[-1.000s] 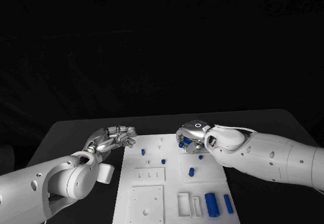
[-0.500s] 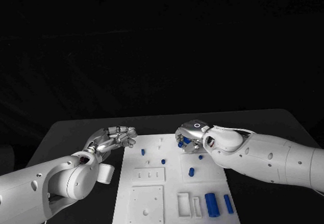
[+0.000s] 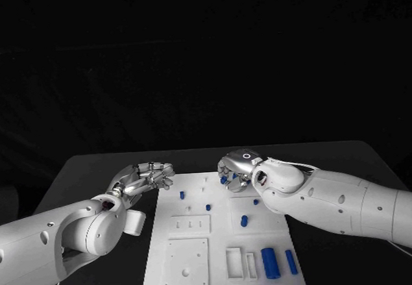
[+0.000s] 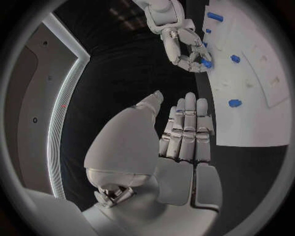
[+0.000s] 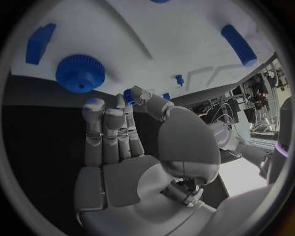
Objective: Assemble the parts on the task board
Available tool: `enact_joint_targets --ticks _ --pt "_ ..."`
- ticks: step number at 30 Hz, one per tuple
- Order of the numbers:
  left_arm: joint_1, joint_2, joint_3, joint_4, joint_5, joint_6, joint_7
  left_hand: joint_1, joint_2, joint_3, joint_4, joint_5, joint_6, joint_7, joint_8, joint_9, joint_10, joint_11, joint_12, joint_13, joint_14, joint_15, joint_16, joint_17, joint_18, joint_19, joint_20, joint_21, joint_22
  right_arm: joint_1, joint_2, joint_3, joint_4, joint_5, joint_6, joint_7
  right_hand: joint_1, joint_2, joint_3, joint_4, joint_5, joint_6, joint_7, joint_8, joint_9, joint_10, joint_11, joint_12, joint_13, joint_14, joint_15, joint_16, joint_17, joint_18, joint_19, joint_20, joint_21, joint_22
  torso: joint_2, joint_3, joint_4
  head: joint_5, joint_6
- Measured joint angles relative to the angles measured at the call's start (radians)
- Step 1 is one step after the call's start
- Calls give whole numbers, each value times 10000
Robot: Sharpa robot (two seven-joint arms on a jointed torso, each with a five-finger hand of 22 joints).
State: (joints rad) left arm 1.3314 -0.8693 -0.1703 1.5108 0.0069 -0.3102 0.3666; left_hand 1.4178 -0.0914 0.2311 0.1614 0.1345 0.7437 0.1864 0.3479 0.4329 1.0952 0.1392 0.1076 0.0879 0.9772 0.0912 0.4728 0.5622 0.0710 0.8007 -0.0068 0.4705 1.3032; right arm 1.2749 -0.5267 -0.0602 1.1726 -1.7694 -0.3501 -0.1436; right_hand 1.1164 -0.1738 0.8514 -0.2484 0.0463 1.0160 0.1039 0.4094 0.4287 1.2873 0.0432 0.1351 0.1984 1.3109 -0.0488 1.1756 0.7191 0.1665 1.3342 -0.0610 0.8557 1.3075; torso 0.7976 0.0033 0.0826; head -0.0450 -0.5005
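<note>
The right hand point(image 3: 234, 171) pinches a small blue part point(image 5: 128, 95) over the task board point(image 3: 200, 263); left hand point(image 3: 148, 175) fingers curled together, empty.

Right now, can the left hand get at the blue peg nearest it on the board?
Probably yes. The left hand holds nothing and hovers beside the task board; the blue peg stands close by with nothing between them.
</note>
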Motion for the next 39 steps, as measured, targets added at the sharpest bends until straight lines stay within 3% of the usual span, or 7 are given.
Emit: enact_joint_targets --ticks 9,23,39 --pt "0 2 0 0 2 -2 -5 0 0 0 0 0 0 0 0 0 0 0 0 -8 37 -37 0 9 -12 0 0 0 0 6 377 19 -176 -237 -144 -357 3 2 26 -30 -8 2 3 0 0 18 -18 -1 57 2 -2 38 -9 -52 -17 -17 40 0 5 0 0 17 31" --pt "3 96 1 -7 3 -3 -13 0 0 0 0 0 0 0 0 -8 0 0 0 -7 37 -37 -38 18 -28 0 0 0 0 22 1374 10 -879 -610 -389 -850 19 16 37 -74 -40 40 -27 1 0 53 -53 -10 99 36 -36 38 -9 -57 19 -52 39 -1 25 -11 24 16 91" --pt "67 213 4 -31 5 0 -16 0 0 0 0 0 0 0 0 -27 0 0 -34 -6 36 -37 -38 29 -90 0 0 0 1 -1 1844 -14 -1502 -831 -397 -1057 20 15 60 -51 1 41 -24 1 0 52 -51 -17 128 37 -38 38 -18 -63 -13 -83 76 -2 44 -30 29 101 30"
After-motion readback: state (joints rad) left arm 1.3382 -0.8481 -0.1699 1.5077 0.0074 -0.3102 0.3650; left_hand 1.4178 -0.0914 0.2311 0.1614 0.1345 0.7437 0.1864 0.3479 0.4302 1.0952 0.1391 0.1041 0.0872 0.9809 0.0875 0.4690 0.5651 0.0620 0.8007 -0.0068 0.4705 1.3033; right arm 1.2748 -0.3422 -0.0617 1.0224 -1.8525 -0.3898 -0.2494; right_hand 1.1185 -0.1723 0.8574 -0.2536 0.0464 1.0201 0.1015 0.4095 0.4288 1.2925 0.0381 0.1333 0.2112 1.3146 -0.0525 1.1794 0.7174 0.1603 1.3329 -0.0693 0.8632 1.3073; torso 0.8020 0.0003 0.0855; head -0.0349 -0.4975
